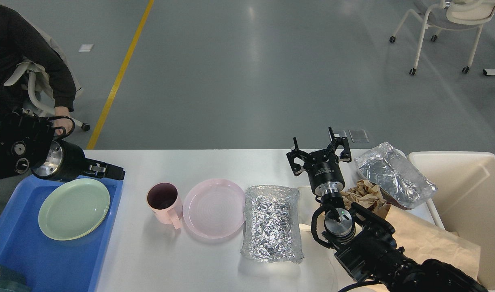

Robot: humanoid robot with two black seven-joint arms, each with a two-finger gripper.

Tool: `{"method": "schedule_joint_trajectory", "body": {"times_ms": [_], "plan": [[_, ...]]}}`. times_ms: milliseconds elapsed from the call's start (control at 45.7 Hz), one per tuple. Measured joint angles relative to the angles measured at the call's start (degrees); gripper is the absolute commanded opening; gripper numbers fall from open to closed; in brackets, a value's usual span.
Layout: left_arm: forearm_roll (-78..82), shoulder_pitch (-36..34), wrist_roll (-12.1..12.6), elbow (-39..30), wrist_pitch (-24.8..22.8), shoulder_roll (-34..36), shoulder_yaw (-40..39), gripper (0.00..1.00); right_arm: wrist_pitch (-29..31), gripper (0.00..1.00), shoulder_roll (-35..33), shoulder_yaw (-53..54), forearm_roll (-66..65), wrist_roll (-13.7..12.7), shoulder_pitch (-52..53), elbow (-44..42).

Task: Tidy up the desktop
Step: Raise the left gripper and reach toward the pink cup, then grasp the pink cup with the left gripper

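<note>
Head view: desktop (150,259) long axis left-right; pink mug (163,201) upright.

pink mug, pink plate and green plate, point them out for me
pink mug (163,201), head view, on its outer wall below the rim
pink plate (214,207), head view, on its flat middle
green plate (74,209), head view, on its flat middle, in the blue tray (48,259)

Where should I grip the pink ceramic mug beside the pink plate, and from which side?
Grip the pink ceramic mug by its rim wall, coming from above. It stands upright with its mouth open upward, and its handle points toward the near right, close to the round pink plate. The far-left rim is the clearest side, probably suiting the left gripper.
</note>
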Motion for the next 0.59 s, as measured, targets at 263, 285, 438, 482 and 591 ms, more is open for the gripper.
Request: {"method": "schedule_joint_trajectory", "body": {"times_ms": [263, 285, 438, 482, 591], "plan": [[-3.44, 9.02, 4.78, 0.31, 7.86, -5.0, -0.78, 0.78, 0.01, 1.0, 0.0, 0.0, 0.0, 0.0, 0.0, 0.0], [-3.58, 9.57, 5.1, 0.31, 8.38, -5.23, -0.95, 0.78, 0.01, 1.0, 0.0, 0.0, 0.0, 0.0, 0.0, 0.0], [-5.82, 12.15, 6.56, 0.69, 10.98, -7.72, -2.98, 0.77, 0.01, 1.0, 0.0, 0.0, 0.0, 0.0, 0.0, 0.0], [-6.69, 12.29, 6.97, 0.79, 11.23, -8.06, -3.18, 0.76, 0.01, 1.0, 0.0, 0.0, 0.0, 0.0, 0.0, 0.0], [-8.1, 12.33, 7.5, 1.0, 12.01, -8.35, -3.48, 0.76, 0.01, 1.0, 0.0, 0.0, 0.0, 0.0, 0.0, 0.0]]}}
